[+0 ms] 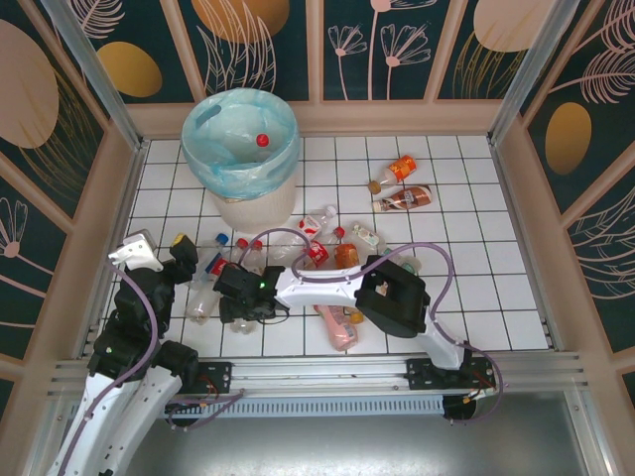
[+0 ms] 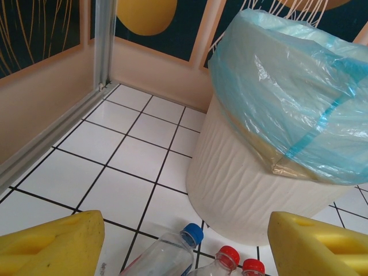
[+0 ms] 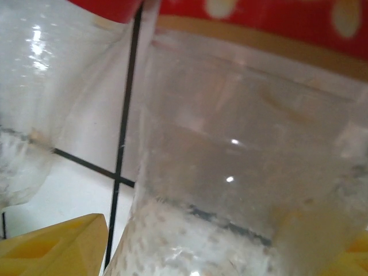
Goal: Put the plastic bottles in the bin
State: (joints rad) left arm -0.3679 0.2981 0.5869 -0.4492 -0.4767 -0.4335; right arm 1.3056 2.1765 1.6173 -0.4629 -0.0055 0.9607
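The bin, a cream bucket with a blue-green bag, stands at the back left with a red-capped bottle inside. Plastic bottles lie scattered on the tiles: a cluster mid-table, an orange one and a brown one farther back. My left gripper is open and holds nothing. In the left wrist view the gripper faces the bin, with a blue-capped bottle and two red caps ahead. My right gripper is low; a clear red-labelled bottle sits between its open fingers.
A pink bottle lies near the front edge under the right arm. Another clear bottle lies beside the left arm. Wooden walls ring the tiled floor, and the left wall runs close to the bin.
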